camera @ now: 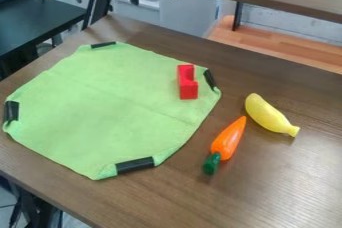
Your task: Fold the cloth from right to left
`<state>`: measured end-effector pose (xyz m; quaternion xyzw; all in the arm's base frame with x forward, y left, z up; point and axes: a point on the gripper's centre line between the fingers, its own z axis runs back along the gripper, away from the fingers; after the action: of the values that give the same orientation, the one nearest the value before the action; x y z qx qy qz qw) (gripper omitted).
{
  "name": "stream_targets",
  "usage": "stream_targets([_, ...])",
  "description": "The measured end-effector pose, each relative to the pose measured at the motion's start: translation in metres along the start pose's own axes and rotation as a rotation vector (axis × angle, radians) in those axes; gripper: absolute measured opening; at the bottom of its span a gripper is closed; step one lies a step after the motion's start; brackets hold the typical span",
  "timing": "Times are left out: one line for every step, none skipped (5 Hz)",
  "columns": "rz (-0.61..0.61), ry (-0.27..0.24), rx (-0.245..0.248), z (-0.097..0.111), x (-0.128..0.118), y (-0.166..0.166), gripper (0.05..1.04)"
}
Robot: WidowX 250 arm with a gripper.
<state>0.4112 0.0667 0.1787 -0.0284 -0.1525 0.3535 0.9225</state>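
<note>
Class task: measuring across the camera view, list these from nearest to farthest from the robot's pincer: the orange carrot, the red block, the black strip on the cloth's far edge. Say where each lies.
From the pincer:
1. Black strip: far edge of the cloth.
2. Red block: on the cloth.
3. Orange carrot: on the table, beside the cloth.

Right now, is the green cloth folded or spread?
Spread: the green cloth lies flat and wide, with its four black-marked corners far apart around the edge.
</note>
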Motion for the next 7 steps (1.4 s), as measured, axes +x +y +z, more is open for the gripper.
stream_targets([-0.001, 0.037, 0.022, -0.016, -0.005, 0.003, 1.000])
stream_targets([-0.008, 0.090, 0.078, -0.039, -0.018, 0.035, 1.000])
stream_targets([0.002, 0.057, 0.073, -0.030, -0.013, 0.072, 1.001])
stream_targets([-0.019, 0.061, 0.049, -0.031, -0.016, 0.099, 1.001])
stream_targets([-0.015, 0.049, 0.077, -0.035, -0.018, 0.146, 1.001])
stream_targets([-0.046, 0.068, 0.089, -0.047, -0.026, 0.174, 1.001])
stream_targets([-0.043, 0.052, 0.123, -0.063, -0.035, 0.208, 1.001])
